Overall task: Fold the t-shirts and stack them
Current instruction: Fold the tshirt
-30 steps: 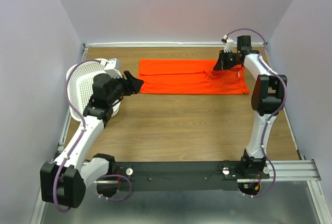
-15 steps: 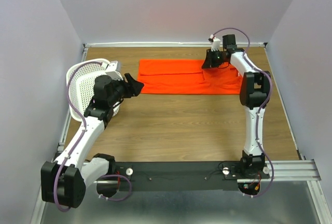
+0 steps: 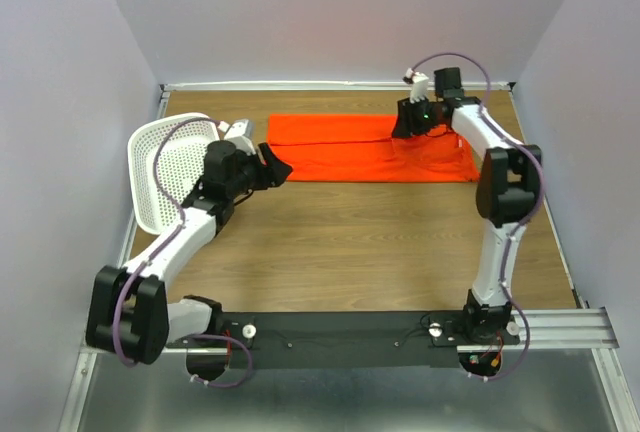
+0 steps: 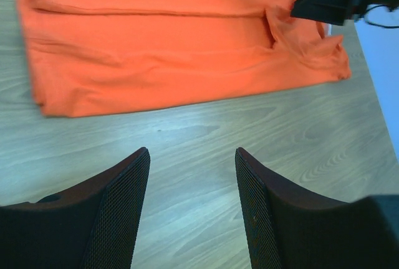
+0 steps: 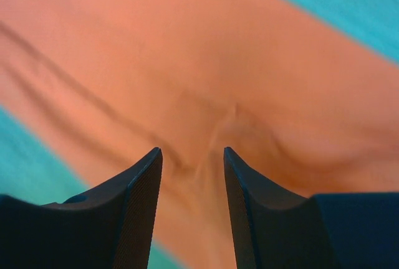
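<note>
Near us, our left gripper (image 4: 190, 154) has swung, jaws spread, over the table (image 4: 206, 126) just short of the shirt (image 4: 156, 51), a long band across the far side, where our right gripper (image 5: 190, 151) has parted, seemingly releasing the lengthwise fold, so a crosswise one looks next.

This is a robot test cell in a lab, not a home. Plain pale panels (image 3: 60, 72) wall in the wood-grain counter (image 3: 350, 242) at nine, twelve and three o'clock. At six o'clock a black mounting bar (image 3: 340, 337) on aluminium rails (image 3: 560, 324) carries the cabled left arm (image 3: 165, 252) and right arm (image 3: 497, 252), beside bare sheet metal (image 3: 350, 402).
</note>
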